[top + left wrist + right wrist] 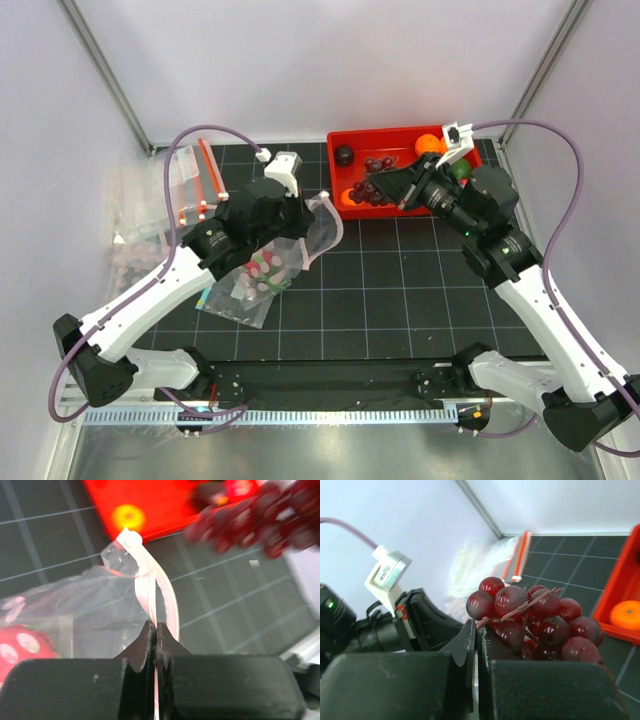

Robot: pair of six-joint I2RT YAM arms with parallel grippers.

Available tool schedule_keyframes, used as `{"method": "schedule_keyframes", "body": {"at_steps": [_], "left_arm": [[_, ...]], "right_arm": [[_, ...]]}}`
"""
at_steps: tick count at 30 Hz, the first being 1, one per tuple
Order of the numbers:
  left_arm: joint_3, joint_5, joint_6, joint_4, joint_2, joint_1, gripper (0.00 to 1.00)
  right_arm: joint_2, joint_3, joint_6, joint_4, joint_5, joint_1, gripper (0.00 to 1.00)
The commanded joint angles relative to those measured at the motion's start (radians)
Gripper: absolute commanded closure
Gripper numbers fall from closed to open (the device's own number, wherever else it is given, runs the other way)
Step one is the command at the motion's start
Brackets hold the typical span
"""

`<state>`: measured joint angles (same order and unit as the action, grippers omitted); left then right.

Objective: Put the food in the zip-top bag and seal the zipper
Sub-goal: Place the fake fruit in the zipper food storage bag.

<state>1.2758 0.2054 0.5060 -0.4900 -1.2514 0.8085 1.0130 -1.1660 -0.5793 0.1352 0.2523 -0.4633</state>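
Okay, nearest the arm bases, the zip-top bag (232, 292) is lying on the gridded mat (400, 290), off the near left corner of the red tray (395, 133). It is thin clear crinkly film. The pink dragon fruit (263, 268) with green scales is already sitting inside, so one piece is done. The left gripper (156, 630) is pinching the zipper (150, 580), a narrow pale-pink strip, with its jaws pressed together on it, and is lifting the mouth towards the tray. The mouth is looking unsealed.

At the tray's near left corner, the right gripper (476, 630) is clamping the stem end of the grape bunch (535, 625), with its jaws tight together. The grapes are glossy dark-red beads on a thin brown stalk, and they are hanging clear of the mat and not yet in the bag.

Farther back, a round dark fruit (343, 154) and a smooth orange fruit (428, 143) are waiting inside the tray's hard plastic walls. I'd judge this roughly a quarter done, with the remaining fruit and the sealing left.
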Motion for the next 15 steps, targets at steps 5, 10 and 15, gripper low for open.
{"method": "schedule_keyframes", "body": {"at_steps": [5,10,15], "left_arm": [[0.112,-0.166,0.098,0.050,0.027,0.009,1.00],[0.135,-0.152,0.111,0.056,0.007,0.009,1.00],[0.131,-0.150,0.108,0.057,-0.028,0.009,1.00]], "right_arm": [[-0.048,-0.063,-0.117,-0.094,0.171,-0.020,0.99],[-0.021,-0.046,-0.154,-0.129,0.197,-0.055,0.99],[0.024,-0.073,-0.154,-0.148,0.193,-0.123,0.99]]}}
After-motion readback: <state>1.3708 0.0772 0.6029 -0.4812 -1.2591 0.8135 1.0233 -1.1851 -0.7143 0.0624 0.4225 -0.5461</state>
